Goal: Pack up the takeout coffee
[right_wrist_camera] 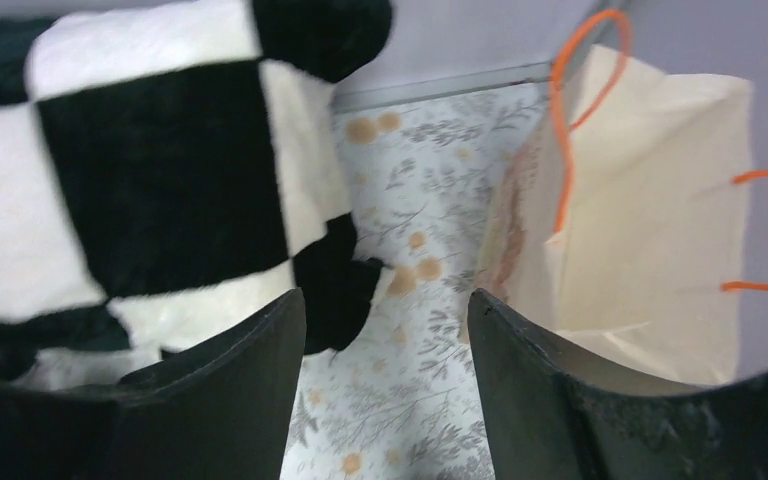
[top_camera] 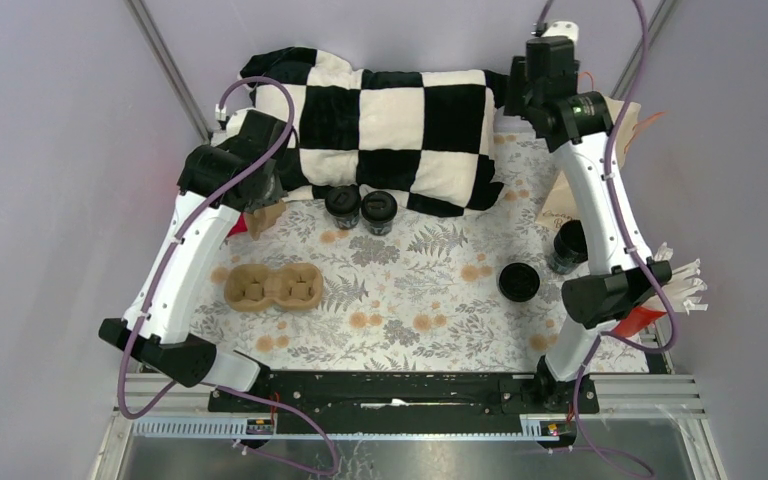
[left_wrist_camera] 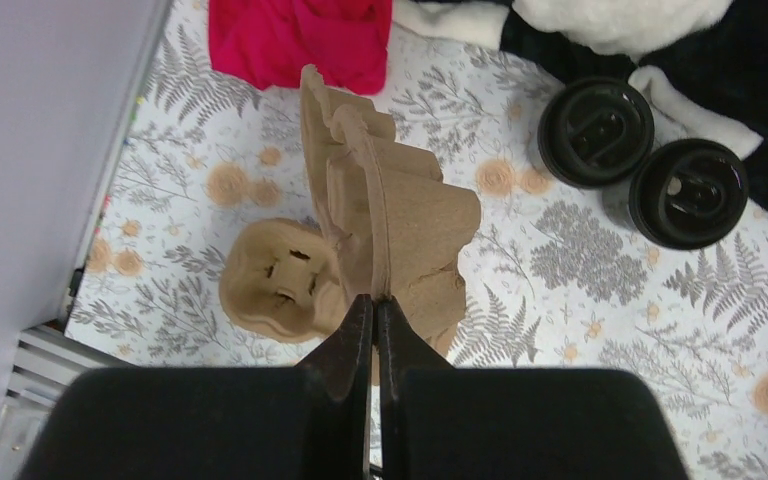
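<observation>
Two takeout coffee cups, black with black sip lids, stand side by side at the blanket's front edge (top_camera: 343, 203) (top_camera: 379, 210); the left wrist view shows their lids (left_wrist_camera: 596, 131) (left_wrist_camera: 687, 192). My left gripper (left_wrist_camera: 374, 305) is shut on the edge of a brown pulp carrier (left_wrist_camera: 390, 200), holding it on edge above the table, left of the cups. A second brown carrier (top_camera: 273, 286) lies flat on the tablecloth below it. My right gripper (right_wrist_camera: 387, 300) is open and empty, up at the back right beside a cream paper bag (right_wrist_camera: 650, 230).
A black-and-white checkered blanket (top_camera: 390, 125) covers the back. A red cloth (left_wrist_camera: 300, 40) lies at the left. Another black cup (top_camera: 567, 245) and a round black lid or cup (top_camera: 518, 281) sit right of centre. White straws (top_camera: 682, 280) stand in a red cup at the right edge.
</observation>
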Available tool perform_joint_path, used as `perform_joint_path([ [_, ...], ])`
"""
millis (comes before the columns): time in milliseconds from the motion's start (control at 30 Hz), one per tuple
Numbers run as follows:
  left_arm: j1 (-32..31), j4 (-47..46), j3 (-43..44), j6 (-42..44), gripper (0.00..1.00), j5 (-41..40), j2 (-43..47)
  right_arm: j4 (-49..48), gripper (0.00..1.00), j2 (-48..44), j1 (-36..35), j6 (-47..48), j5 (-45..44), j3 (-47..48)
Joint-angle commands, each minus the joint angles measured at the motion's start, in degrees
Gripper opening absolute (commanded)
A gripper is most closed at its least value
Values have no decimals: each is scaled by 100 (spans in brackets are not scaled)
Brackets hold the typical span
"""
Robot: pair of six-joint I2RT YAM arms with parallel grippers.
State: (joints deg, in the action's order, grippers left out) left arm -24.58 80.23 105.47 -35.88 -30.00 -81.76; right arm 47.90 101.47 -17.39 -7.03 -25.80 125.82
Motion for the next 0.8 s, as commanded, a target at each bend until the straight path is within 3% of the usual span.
perform_joint_path([
  [0,-13,-240,281,346,0,-642,31,-433,68,272,742,-74,-290,196],
  [167,-129,-343,80,375,0,-590,156,-353,92,548,1414,-159,262,600],
  [400,-222,-370,132,424,0,-777,149,-303,100,787,1703,27,134,405],
  [467,-231,-366,200,437,0,-807,107,-331,97,962,1704,94,183,414],
  [567,-239,-361,323,450,0,-819,52,-174,81,1350,1704,43,-138,612],
  [767,-240,-366,359,477,0,-792,5,-55,63,1747,1704,-173,-377,607],
])
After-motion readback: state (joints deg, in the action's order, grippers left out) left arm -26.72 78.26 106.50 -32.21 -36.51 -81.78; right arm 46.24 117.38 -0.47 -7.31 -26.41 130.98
